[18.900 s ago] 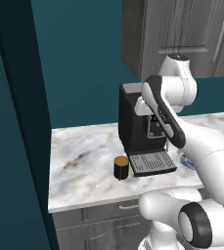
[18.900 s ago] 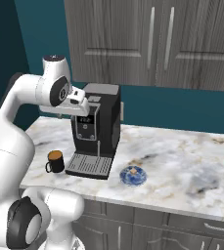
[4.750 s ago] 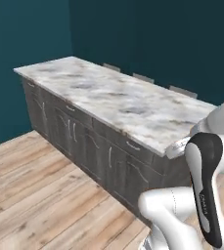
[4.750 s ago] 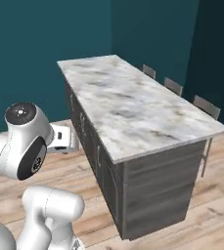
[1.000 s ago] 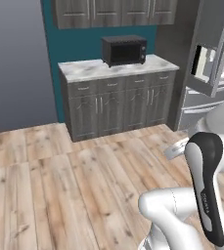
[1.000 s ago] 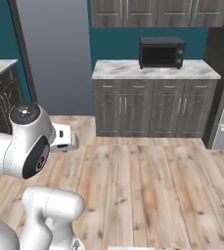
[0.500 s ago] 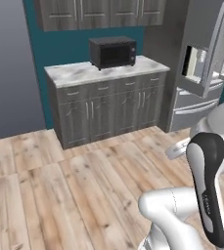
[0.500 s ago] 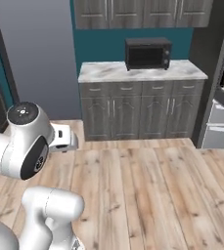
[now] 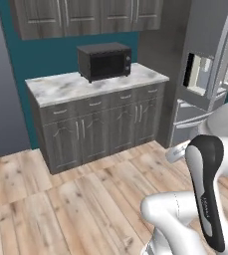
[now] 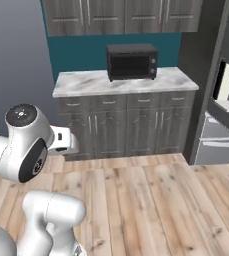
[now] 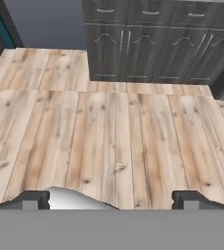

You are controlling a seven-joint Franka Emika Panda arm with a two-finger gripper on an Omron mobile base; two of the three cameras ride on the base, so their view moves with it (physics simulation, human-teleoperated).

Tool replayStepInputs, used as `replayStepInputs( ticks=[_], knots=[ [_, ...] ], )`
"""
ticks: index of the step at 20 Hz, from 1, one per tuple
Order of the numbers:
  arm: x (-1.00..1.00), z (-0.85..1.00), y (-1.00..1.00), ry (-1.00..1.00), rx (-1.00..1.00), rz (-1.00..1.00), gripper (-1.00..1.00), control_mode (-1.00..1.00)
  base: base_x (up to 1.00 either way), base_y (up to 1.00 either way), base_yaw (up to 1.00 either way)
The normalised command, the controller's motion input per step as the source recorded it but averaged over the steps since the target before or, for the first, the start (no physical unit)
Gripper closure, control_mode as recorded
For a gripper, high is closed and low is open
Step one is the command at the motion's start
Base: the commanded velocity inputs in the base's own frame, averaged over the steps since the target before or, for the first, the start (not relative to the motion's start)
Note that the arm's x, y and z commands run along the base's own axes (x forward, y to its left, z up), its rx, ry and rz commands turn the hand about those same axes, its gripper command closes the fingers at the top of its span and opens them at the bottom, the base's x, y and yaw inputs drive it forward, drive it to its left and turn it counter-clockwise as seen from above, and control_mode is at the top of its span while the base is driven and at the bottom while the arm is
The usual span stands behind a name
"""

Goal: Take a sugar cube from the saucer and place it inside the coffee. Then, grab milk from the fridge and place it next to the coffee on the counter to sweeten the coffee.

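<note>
The fridge (image 9: 203, 94) stands at the right, next to a marble counter (image 9: 65, 85); it also sits at the right edge of the right base view as the fridge (image 10: 225, 115). A pale panel shows on its dark upper front, with grey drawers below. My gripper (image 11: 111, 200) is open, its fingertips (image 11: 35, 199) wide apart with nothing between them, and it looks down at the wooden floor. The sugar cube, the saucer, the coffee and the milk are out of view.
A black microwave (image 9: 104, 61) sits on the counter, above dark grey cabinets (image 9: 100, 129), with more cabinets (image 10: 121, 15) on the teal wall. Open wooden floor (image 10: 151, 205) lies between me and the cabinets.
The whole picture has shifted as the base moves: the microwave counter sits further left and closer, and more of the fridge has come into view. The gripper stays open.
</note>
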Motion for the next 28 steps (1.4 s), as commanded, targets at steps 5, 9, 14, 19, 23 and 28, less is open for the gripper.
replayStepInputs(
  ticks=[5, 9, 14, 19, 23, 28],
  knots=[
    [0.0, 0.0, 0.0, 0.0, 0.0, 0.0, -1.0, 1.0, 1.0, -1.0, -0.1],
    [0.0, 0.0, 0.0, 0.0, 0.0, 0.0, -1.0, 1.0, 0.98, -1.0, -0.06],
    [0.0, 0.0, 0.0, 0.0, 0.0, 0.0, -1.0, 1.0, 1.0, -0.77, -0.15],
    [0.0, 0.0, 0.0, 0.0, 0.0, 0.0, -1.0, 1.0, 0.79, -1.0, -0.18],
    [0.0, 0.0, 0.0, 0.0, 0.0, 0.0, -1.0, 1.0, 0.34, -1.0, -0.12],
    [0.0, 0.0, 0.0, 0.0, 0.0, 0.0, -1.0, 1.0, 0.18, -1.0, -0.05]
  ],
)
